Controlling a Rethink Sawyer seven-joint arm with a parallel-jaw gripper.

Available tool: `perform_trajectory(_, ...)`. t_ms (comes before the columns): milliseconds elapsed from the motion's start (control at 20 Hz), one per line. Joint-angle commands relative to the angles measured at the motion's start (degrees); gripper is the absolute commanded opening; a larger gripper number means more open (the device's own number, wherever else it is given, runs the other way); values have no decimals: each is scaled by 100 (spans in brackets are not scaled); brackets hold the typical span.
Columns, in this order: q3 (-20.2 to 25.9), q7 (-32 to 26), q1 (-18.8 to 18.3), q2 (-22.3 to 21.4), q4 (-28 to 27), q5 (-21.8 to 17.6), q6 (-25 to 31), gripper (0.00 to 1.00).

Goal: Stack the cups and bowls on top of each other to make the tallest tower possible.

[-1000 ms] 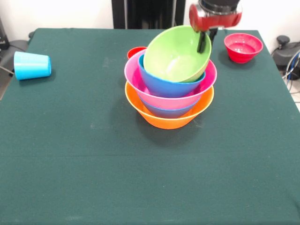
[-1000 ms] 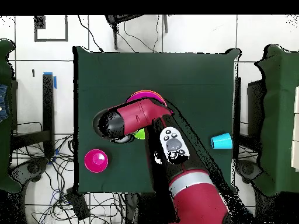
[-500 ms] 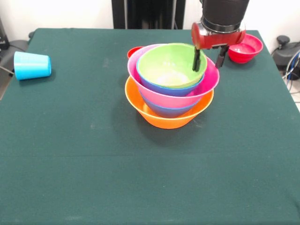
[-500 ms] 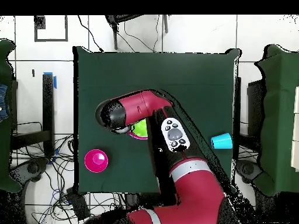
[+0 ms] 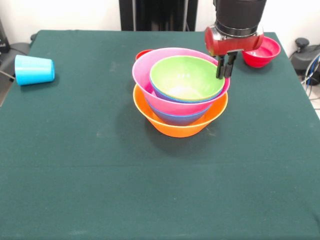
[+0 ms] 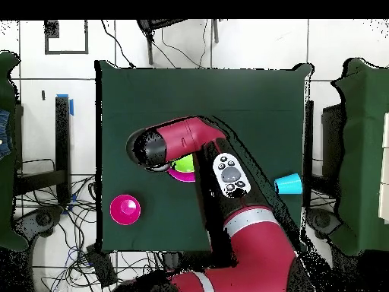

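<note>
Claw (image 5: pixel 224 70) first: its two black fingers are nearly pressed together and sit right at the far right rim of the stack, where the lime green bowl's edge meets the pink bowl's. Honestly can't tell if they're pinching a rim or just touching it.

Biggest thing around is the green table (image 5: pixel 100 190), then the red and black arm (image 6: pixel 190 141), which from above covers most of the stack.

The tower (image 5: pixel 180 102) sits a bit right of centre, toward the far side of the table. Big orange bowl (image 5: pixel 172 127) at the bottom, a blue bowl (image 5: pixel 180 119) nested in it, then the pink bowl (image 5: pixel 150 75), then another blue bowl showing only as a thin rim, and the lime green bowl (image 5: pixel 187 77) on top. The pink one tips up a little on its left side, so the green bowl sits off toward the right inside it.

Small red bowl (image 5: pixel 260 52) stands upright near the far right corner, partly hidden behind the claw's red body. The light blue cup (image 5: pixel 34 69) lies on its side way over at the left edge, well apart from everything. There's also a sliver of something red (image 5: pixel 142 53) poking out just behind the tower, can't say what it is.
</note>
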Motion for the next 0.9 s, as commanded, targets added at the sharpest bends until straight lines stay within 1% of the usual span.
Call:
perform_trajectory(50, 367, -263, -125, 13, 185, -109, -575, 0)
perform_trajectory(100, 363, -95, -168, -7, 290, 16, -645, 0)
perform_trajectory(150, 383, -104, -196, -77, 382, 15, -725, 0)
perform_trajectory(250, 372, -79, -198, -201, 496, 50, -706, 0)
perform_trajectory(500, 232, 199, -105, -410, 764, 78, -895, 0)
perform_trajectory(600, 257, 241, -142, -629, 1019, 152, -945, 0)
perform_trajectory(650, 311, 218, -206, -877, 1286, 229, -951, 0)
perform_trajectory(700, 329, 211, -230, -1004, 1403, 280, -943, 0)
perform_trajectory(750, 358, 213, -262, -1260, 1616, 388, -885, 0)
perform_trajectory(900, 351, 160, -269, -1810, 1930, 642, -586, 0)
